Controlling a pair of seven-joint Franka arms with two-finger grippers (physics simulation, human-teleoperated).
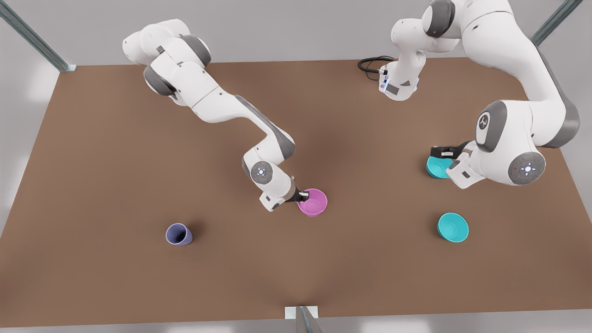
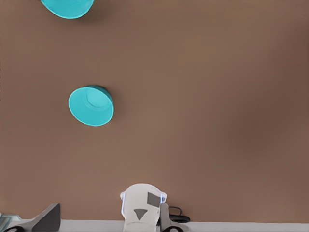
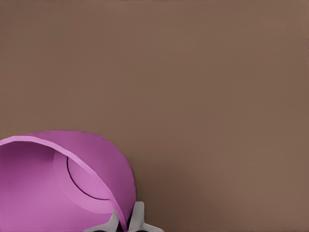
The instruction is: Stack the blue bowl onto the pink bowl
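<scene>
Right tool (image 1: 305,196) sat mid-counter, its fingers (image 3: 136,217) closed over the rim of the pink bowl (image 1: 313,202), one inside and one outside. Left tool (image 1: 445,152) was by the counter's edge on the front view's right, directly over a blue bowl (image 1: 436,167); I couldn't tell how far it was open. Second teal bowl (image 1: 453,227) stood free, nearer the front edge. Lavender cup (image 1: 179,234) stood well apart.

A broad brown matte worktop (image 1: 115,152) spreads out under soft, even light. Behind its far edge rises a plain pale grey wall (image 1: 277,27). Slanted metal struts (image 1: 32,37) frame both far corners, and a small metal bracket (image 1: 303,317) sits at the near edge.
</scene>
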